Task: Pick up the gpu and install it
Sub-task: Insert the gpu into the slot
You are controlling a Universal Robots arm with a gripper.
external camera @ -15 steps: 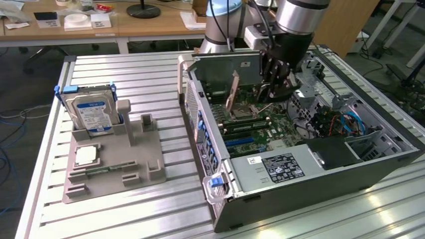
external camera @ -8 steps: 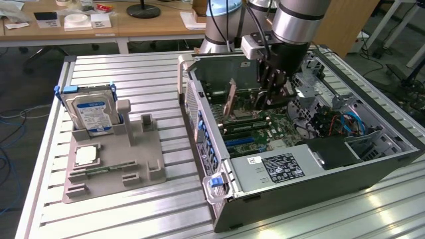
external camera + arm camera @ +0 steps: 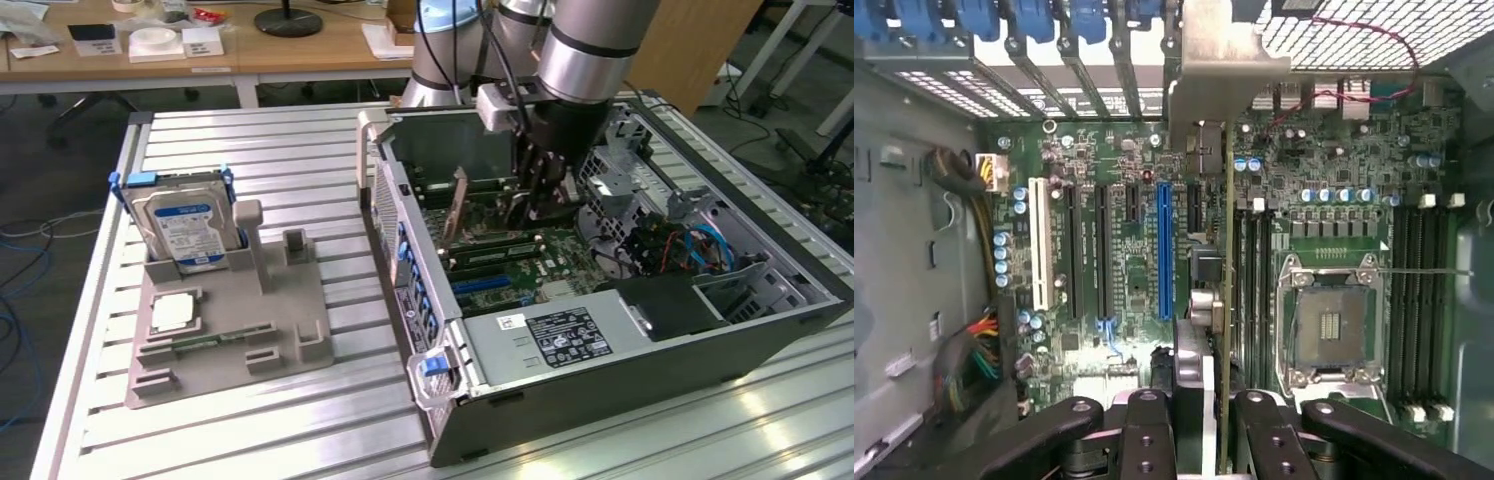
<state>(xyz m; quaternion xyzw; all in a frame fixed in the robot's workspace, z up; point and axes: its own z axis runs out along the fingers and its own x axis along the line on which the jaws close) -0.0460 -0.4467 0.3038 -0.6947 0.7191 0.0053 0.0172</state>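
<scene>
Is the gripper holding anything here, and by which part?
The thin tan-brown gpu circuit card, standing edge-up over the green motherboard: the gripper clamps its upper edge between the jaws, away from its metal bracket.

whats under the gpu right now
The motherboard and its blue slot lie below the gpu, held by the gripper; whatever sits directly beneath the card's edge is hidden.

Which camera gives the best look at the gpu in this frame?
The exterior view: the gpu stands upright inside the case, its tan-brown face partly visible beside the gripper. The wrist view shows it edge-on, a thin line between the fingers above the motherboard.
</scene>
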